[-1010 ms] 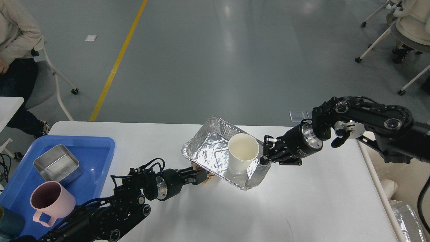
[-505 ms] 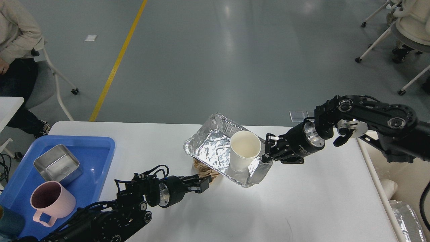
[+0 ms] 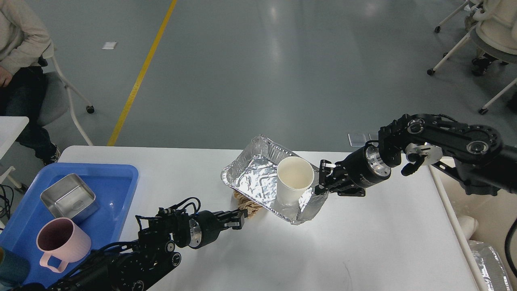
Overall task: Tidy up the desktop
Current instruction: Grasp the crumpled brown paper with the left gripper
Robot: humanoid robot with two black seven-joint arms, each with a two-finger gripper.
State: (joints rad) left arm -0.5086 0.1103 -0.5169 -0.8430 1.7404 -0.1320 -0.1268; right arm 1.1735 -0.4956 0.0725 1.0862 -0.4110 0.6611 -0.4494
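Across the lower part of your head view lies the white tabletop (image 3: 363, 242), the surface you are tidying. Near its middle a foil tray (image 3: 258, 182) is held tilted, clear of the tabletop, with a white paper cup (image 3: 295, 180) upright inside. Your right tool (image 3: 321, 184) pinches the tray's right rim. Your left tool (image 3: 240, 217) reaches a crumpled brown paper wad (image 3: 248, 205) at the tray's near edge; its fingers are closed. At the left stands a blue tray (image 3: 121, 190) holding a steel container (image 3: 69, 197) and a pink mug (image 3: 60, 242). Thin foil may buckle under that one-sided grip, and more tilt could topple the cup onto the tabletop.
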